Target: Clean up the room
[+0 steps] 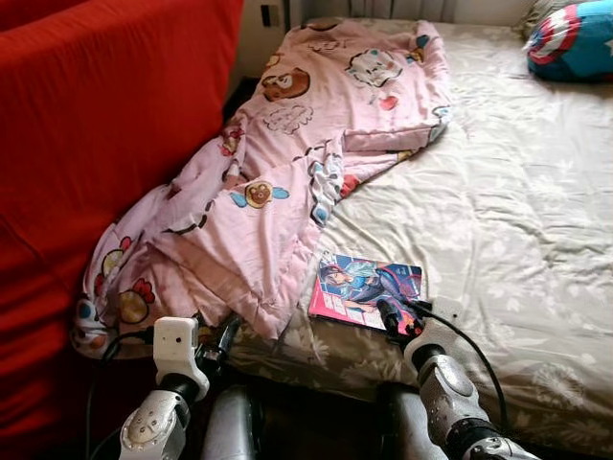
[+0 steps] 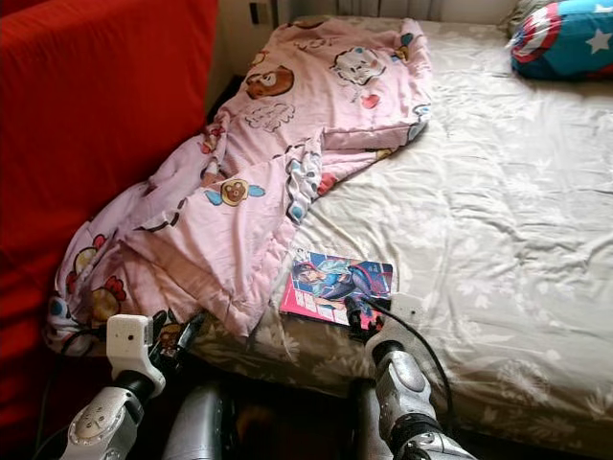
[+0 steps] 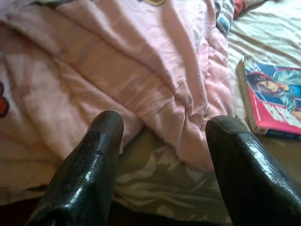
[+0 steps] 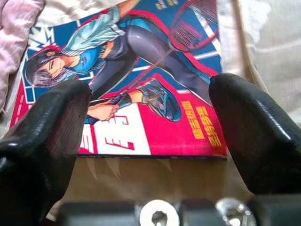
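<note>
A comic book (image 1: pixel 364 290) with a pink and blue cover lies flat on the bed's near edge, beside a rumpled pink cartoon blanket (image 1: pixel 259 192). My right gripper (image 1: pixel 397 319) is open at the book's near edge, its fingers (image 4: pixel 47 136) spread to either side of the cover (image 4: pixel 141 84) without closing on it. My left gripper (image 1: pixel 222 343) is open too, raised at the bed's front edge by the blanket's hanging corner (image 3: pixel 141 84), holding nothing.
A red sofa (image 1: pixel 105 144) stands close on the left of the bed. The beige floral sheet (image 1: pixel 517 220) covers the mattress. A blue, red and white shield-patterned pillow (image 1: pixel 573 40) lies at the far right corner.
</note>
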Robot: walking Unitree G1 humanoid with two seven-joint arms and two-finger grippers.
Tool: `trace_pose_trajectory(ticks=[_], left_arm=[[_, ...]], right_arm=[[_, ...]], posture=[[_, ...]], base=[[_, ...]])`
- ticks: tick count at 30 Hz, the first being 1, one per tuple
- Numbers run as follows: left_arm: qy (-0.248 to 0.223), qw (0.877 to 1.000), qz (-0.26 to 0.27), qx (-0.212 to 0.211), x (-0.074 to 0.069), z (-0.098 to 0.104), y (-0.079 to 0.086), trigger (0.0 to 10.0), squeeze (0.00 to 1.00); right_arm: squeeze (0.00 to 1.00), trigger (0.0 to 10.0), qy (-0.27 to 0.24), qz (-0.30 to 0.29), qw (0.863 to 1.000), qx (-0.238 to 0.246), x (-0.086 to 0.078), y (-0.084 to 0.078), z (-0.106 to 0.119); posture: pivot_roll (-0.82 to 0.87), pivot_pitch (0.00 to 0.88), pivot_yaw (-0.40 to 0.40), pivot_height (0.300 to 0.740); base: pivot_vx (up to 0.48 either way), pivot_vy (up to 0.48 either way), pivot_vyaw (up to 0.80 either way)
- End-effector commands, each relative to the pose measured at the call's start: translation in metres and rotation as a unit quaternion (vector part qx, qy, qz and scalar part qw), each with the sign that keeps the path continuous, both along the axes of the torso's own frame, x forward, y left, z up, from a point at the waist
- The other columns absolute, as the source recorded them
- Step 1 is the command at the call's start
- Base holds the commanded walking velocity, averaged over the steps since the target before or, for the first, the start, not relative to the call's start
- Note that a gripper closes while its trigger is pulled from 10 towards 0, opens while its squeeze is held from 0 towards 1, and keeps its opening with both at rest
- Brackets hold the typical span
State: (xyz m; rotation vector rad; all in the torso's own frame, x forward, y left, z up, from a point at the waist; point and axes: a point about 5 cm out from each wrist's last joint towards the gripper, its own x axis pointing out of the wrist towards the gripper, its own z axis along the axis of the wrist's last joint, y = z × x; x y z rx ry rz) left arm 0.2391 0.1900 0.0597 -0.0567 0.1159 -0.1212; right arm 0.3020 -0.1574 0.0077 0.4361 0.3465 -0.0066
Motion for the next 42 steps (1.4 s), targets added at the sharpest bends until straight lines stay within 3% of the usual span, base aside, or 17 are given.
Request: trace_pose_trajectory(ticks=[1,21,27,42], left_arm=[[0.008,1.000,0.004,0.006,-0.006,0.000,0.005,10.0,0.00],[0.025,0.999,0.008,0.019,-0.026,0.003,0.013,10.0,0.00],[0.028,0.999,0.007,0.020,-0.028,0.004,0.013,10.0,0.00],[0.030,0.999,0.009,0.020,-0.027,0.004,0.013,10.0,0.00]], right_arm=[[0.00,10.0,0.017,-0.018,0.999,0.024,-0.005,-0.002,-0.006],[0.00,10.0,0.016,-0.037,0.997,0.059,-0.009,-0.009,-0.010],[0.00,10.0,0.006,-0.022,0.997,0.074,-0.008,-0.006,-0.008],[0.00,10.0,-0.048,-0.021,0.997,0.050,-0.003,-0.013,0.003]], posture=[[0.14,0.186,0.052,0.572],[0.17,0.223,0.074,0.572],[0.17,0.228,0.076,0.572],[0.16,0.223,0.077,0.572]], base=[[0.000,0.000,0.00],[0.000,0.000,0.00],[0.000,0.000,0.00],[0.000,0.000,0.00]])
